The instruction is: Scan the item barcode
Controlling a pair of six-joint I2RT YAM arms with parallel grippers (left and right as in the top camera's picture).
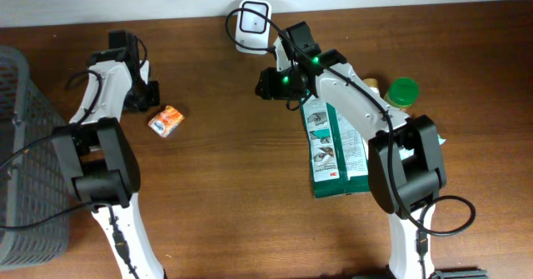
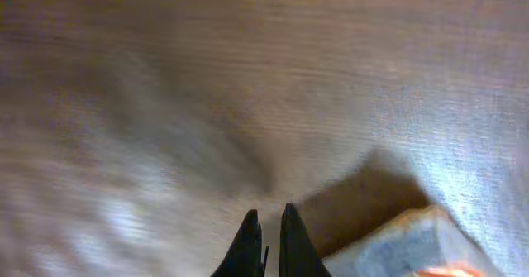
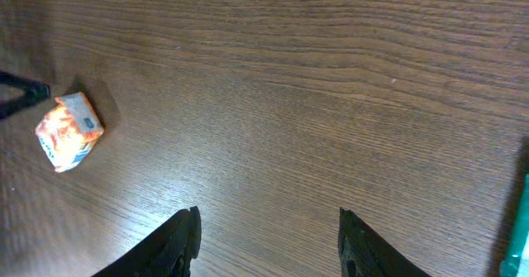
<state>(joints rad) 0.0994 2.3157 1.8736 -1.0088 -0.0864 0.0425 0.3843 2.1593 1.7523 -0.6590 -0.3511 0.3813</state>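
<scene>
Table [image 1: 225,187]: we see dark brown wood grain under everything, lit bright in patches.
Basket [image 1: 21,146]: a grey mesh basket stands at the table's left edge, just beside the left arm's base.
Left arm [image 1: 100,137]: white and black, it reaches up the left side of the table.
Right arm [image 1: 391,146]: it reaches from the lower right toward the top centre, crossing over the green box, with green lights glowing near the wrist.
Green box [image 1: 331,150]: it lies flat on the table, long side up and down, partly under the right arm.
Scanner [image 1: 251,25]: a white unit with a dark-framed window sits at the top centre, just above the right gripper.
Green-lidded jar [image 1: 403,92]: it stands near the box's upper right corner.
Packet [image 1: 165,121]: the small orange and white item lies on the table just below and right of the left gripper, well apart from the scanner. We see no finger on it.
Left gripper [image 1: 148,96]: we see its jaws pressed together on nothing in the blurred left wrist view, with the packet [image 2: 413,244] low and to the right of them.
Right gripper [image 3: 267,217]: its jaws stand apart over bare wood, empty, and the packet [image 3: 69,131] lies far to the left in its view.
</scene>
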